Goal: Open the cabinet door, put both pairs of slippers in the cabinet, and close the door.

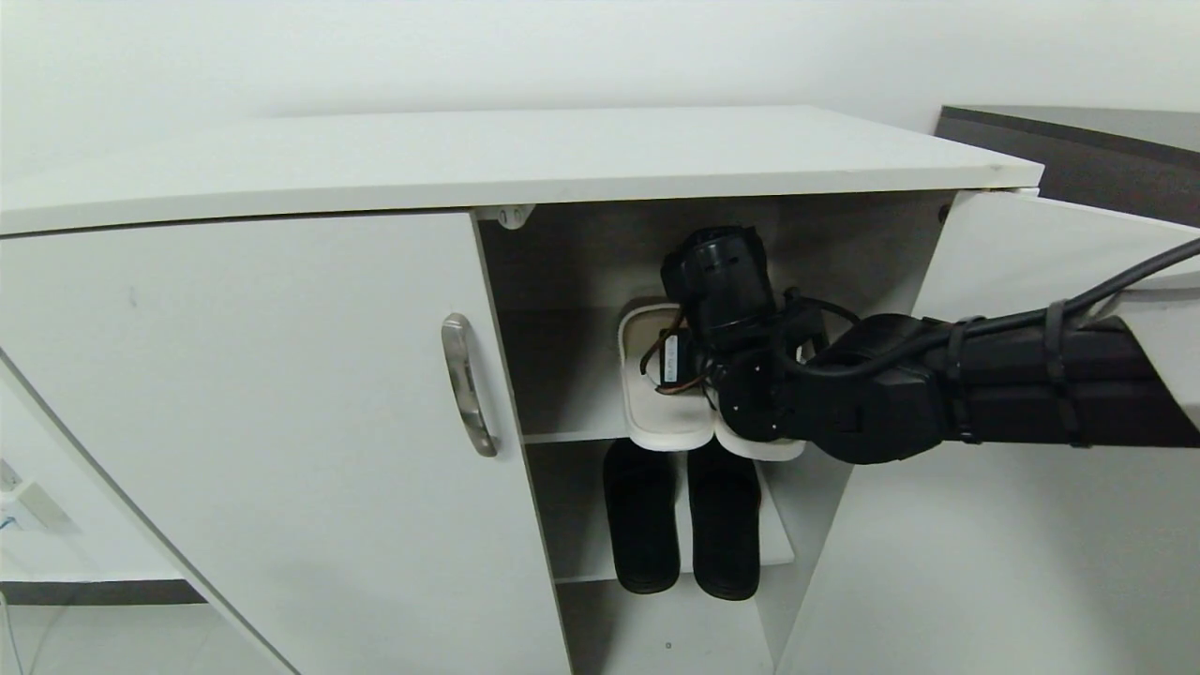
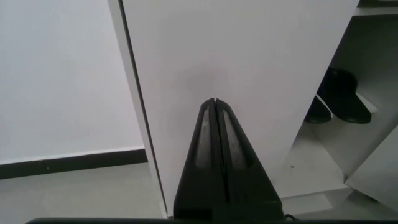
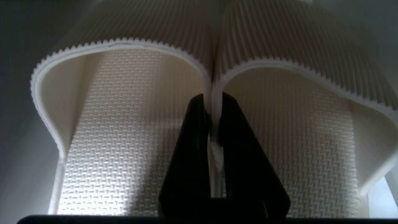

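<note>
The left gripper (image 2: 214, 101) is hanging pressed together, empty, before the closed door (image 2: 236, 56). The right gripper (image 3: 213, 106) is pinching the white slippers (image 3: 124, 155) by their touching inner edges on the upper shelf (image 1: 562, 394), black slippers (image 1: 682, 525) lying just below it. Light, soft foam, likely bending easily; gripping both edges together suits.

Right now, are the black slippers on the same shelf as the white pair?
No, the black slippers lie on the lower shelf, beneath the white slippers.
</note>
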Robot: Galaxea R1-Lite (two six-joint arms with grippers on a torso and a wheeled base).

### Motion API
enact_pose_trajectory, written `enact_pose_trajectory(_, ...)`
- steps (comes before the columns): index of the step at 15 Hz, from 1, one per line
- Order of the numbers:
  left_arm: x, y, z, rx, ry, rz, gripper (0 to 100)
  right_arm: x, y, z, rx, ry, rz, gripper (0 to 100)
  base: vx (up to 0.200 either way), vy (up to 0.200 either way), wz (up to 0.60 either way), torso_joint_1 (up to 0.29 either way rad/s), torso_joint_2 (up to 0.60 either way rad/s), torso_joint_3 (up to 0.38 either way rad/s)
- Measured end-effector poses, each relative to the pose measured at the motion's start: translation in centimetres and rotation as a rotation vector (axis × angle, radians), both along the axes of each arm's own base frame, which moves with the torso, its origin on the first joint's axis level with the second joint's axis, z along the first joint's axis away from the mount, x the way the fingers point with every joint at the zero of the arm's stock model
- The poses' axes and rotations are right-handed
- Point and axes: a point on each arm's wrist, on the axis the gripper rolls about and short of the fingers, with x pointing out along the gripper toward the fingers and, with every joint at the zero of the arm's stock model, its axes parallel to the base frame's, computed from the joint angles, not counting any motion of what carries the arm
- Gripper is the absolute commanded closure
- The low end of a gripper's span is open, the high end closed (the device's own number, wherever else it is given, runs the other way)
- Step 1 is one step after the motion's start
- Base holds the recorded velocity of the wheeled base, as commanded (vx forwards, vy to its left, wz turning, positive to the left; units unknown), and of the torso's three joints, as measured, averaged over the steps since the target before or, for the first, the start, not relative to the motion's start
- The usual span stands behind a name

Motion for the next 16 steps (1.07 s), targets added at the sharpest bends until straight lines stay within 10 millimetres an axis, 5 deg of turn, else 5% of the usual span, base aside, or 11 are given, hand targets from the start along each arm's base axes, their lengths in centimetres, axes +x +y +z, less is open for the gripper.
enact_pose_trajectory(3,0.0,0.0,0.0,0.0,0.0,-0.001,100,0.3,0.2,-0.4,-0.005,0.003,-0.002,100,0.0,0.0,0.0,0.0,0.0,0.0)
enact_pose_trajectory(4,0.0,0.0,0.0,0.0,0.0,-0.001,100,0.3,0.2,-0.4,-0.007,0.003,-0.004,0,0.0,0.0,0.0,0.0,0.0,0.0)
enact_pose_trajectory(11,0.0,0.0,0.0,0.0,0.0,0.0,100,-0.5,0.0,-0.6,-0.019,0.015,0.004,0,0.0,0.0,0.0,0.0,0.0,0.0)
enact_pose_trajectory(16,0.0,0.0,0.0,0.001,0.0,-0.001,100,-4.3,-0.5,-0.1,-0.036,0.03,0.06,0,0.0,0.0,0.0,0.0,0.0,0.0)
